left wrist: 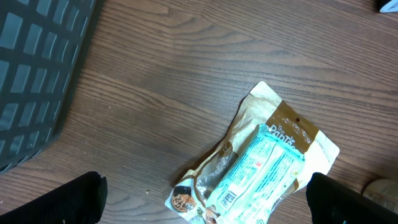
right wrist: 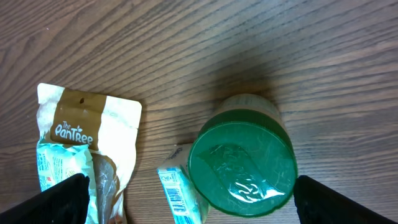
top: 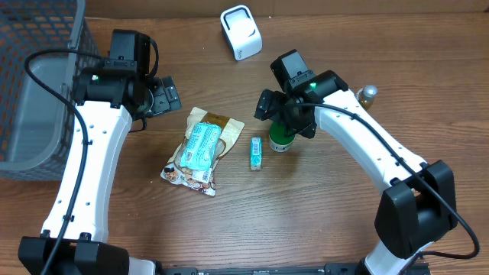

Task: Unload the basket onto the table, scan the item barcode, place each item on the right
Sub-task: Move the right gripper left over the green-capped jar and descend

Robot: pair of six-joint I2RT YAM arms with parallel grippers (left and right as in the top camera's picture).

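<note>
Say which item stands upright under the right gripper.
The green-lidded jar, upright; the snack pouch and small teal box lie flat nearby.

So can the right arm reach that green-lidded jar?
Probably yes: its open tool hangs right above the jar, nothing over it, though a small teal packet sits close beside.

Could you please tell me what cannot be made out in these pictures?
- Green-lidded jar: label and any barcode are hidden. The right wrist view shows only the lid and a strip of the side, and overhead the right arm covers most of it.
- Small teal box: its barcode is plain in the right wrist view but too small overhead.
- Snack bag: its lower end is cut off by the left wrist view's bottom edge.
- Small object: too small overhead to identify.
</note>
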